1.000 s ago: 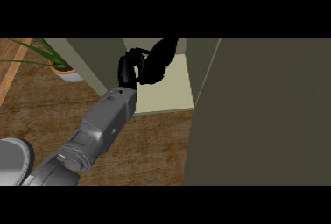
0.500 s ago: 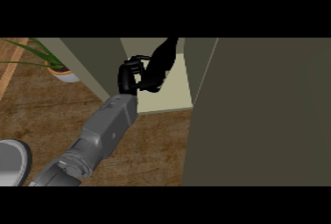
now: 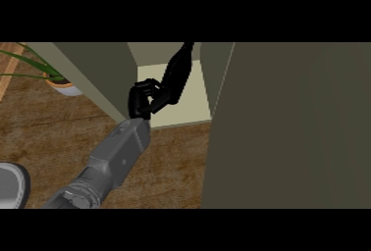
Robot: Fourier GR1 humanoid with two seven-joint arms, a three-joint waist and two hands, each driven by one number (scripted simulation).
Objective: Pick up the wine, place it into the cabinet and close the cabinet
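Observation:
The wine bottle is dark and slim. It leans inside the open cabinet, above the pale shelf floor, with its neck toward the top of the view. My left hand is shut on the bottle's lower part, fingers curled round it at the cabinet's front edge. The grey forearm comes in from the lower left. The cabinet door stands open at the right and fills much of that side. My right hand does not show.
The cabinet's left wall stands just left of my hand. A potted plant sits on the wooden floor at the far left. A grey round shape shows at the lower left edge.
My left hand and the bottle have come lower in the view, toward the shelf's front edge. The bottle now shows longer and straighter. The door has stayed open.

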